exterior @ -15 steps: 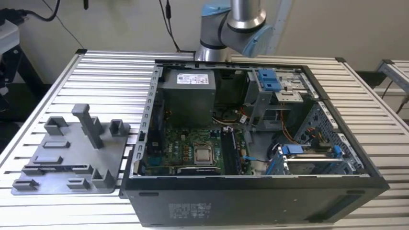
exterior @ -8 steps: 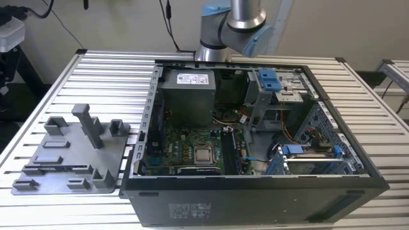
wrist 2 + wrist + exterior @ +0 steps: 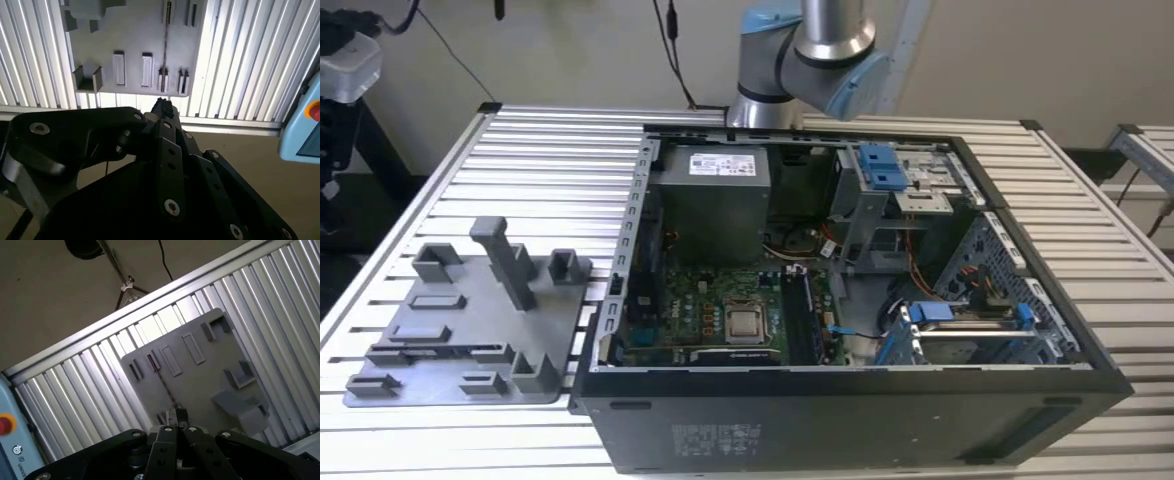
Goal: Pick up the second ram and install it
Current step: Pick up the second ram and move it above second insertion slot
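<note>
Two-fingered black hand point(image 3: 176, 414) pinched narrow above matte grey tray point(image 3: 200, 385) on ribbed metal table point(image 3: 280, 315); contents unclear.

Nothing legible here tbh. The sticker point(image 3: 727, 162) on the power supply point(image 3: 710, 205) and the print point(image 3: 720, 438) on the case point(image 3: 881, 415) can't be made out.

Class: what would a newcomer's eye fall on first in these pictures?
The open computer case, its green motherboard bared, sits mid-table in the exterior view. At that view's left lies the grey holder tray with upright posts. In both wrist views the black gripper looms in the foreground, the tray beyond it.
</note>
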`<act>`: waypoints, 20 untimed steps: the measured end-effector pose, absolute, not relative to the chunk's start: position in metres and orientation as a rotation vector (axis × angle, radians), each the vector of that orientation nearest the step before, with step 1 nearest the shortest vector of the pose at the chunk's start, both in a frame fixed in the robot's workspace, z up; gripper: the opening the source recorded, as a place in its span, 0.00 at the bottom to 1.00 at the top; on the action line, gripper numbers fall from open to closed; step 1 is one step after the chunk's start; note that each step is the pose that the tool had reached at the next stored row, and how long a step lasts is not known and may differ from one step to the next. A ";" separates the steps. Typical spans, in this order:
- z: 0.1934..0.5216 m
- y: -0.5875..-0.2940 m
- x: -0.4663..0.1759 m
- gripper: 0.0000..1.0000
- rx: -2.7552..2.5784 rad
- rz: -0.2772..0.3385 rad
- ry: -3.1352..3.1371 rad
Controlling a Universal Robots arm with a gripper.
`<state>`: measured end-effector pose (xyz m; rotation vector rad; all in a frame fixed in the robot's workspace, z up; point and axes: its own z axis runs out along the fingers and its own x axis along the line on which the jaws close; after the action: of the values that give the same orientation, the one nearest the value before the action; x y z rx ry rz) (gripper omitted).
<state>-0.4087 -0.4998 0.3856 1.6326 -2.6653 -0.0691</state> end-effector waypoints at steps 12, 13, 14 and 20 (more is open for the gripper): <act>0.380 -0.499 -0.409 0.11 1.882 -0.036 -2.530; 0.380 -0.499 -0.409 0.11 1.899 -0.035 -2.518; 0.380 -0.498 -0.409 0.11 1.917 -0.035 -2.505; 0.379 -0.497 -0.409 0.11 2.038 -0.036 -2.406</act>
<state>-0.4088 -0.4967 0.3788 2.0384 -2.4063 -0.0355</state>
